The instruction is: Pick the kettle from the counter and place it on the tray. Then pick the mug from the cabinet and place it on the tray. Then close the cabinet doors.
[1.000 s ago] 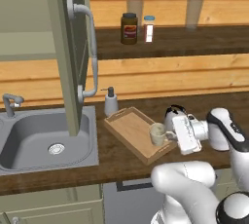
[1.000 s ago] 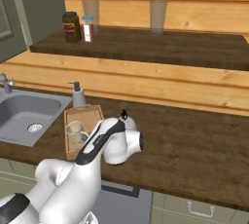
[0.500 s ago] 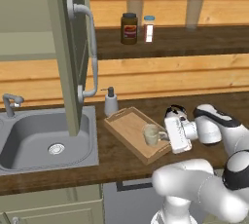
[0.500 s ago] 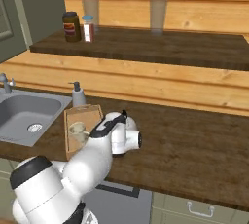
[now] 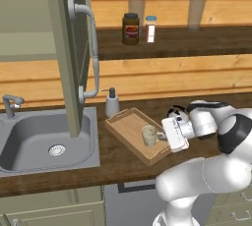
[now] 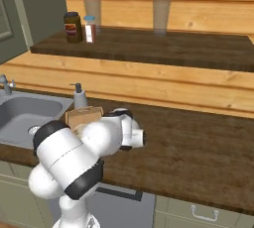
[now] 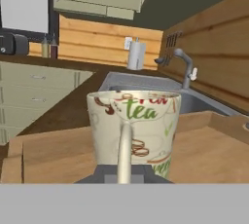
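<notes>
A cream mug (image 5: 149,135) printed with "tea" (image 7: 133,125) stands upright low over the near half of the light wooden tray (image 5: 129,127) (image 7: 58,152); I cannot tell whether it touches. My gripper (image 5: 161,135) (image 7: 124,172) is shut on the mug's loop handle, reaching in from the right. The silver-grey kettle (image 5: 175,112) sits just right of the tray's far end, mostly hidden behind my hand. One olive-green cabinet door (image 5: 69,53) stands open, its edge toward me, with its grey bar handle (image 5: 92,55) over the sink's right side. In the right base view my arm hides the mug, with a corner of the tray (image 6: 82,115) showing.
A grey sink (image 5: 29,144) with a faucet (image 5: 11,104) lies left of the tray. A white soap dispenser (image 5: 112,103) stands behind the tray. A brown jar (image 5: 130,28) and a small bottle (image 5: 150,27) sit on the wooden shelf above.
My hand has carried the mug a little to the left, further in over the tray, and my elbow has swung. The kettle, tray and cabinet door have not moved.
</notes>
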Tool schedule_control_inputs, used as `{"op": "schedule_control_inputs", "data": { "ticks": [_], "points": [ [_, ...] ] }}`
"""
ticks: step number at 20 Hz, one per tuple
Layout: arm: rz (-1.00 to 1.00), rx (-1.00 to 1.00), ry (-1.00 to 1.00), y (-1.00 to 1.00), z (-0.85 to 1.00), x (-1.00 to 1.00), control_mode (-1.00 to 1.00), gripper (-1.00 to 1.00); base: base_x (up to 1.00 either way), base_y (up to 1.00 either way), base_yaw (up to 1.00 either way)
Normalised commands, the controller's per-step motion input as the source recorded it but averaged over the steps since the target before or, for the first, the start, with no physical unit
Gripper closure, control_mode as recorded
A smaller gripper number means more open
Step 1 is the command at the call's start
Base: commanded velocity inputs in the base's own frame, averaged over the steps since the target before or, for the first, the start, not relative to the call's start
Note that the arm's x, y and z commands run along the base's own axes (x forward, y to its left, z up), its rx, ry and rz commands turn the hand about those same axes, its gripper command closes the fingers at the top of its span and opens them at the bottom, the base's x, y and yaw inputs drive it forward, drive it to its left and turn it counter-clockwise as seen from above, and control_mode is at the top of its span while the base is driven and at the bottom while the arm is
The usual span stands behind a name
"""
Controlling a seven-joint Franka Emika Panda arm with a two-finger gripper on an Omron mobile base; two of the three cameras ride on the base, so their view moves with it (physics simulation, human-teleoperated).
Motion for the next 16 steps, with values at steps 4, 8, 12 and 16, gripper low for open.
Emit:
{"op": "schedule_control_inputs", "data": {
  "ticks": [4,8,12,16],
  "points": [
    [0.04,0.0,0.0,0.0,-0.24,0.16,-1.0,1.0,0.0,0.0,0.0],
    [0.02,0.0,0.0,0.0,-0.19,0.1,-1.0,1.0,0.0,0.0,0.0],
    [0.01,0.0,0.0,0.0,-0.19,-0.09,-1.0,1.0,0.0,0.0,0.0],
    [0.0,0.0,-0.02,0.0,-0.09,-0.29,-1.0,1.0,0.0,0.0,0.0]
  ]
}}
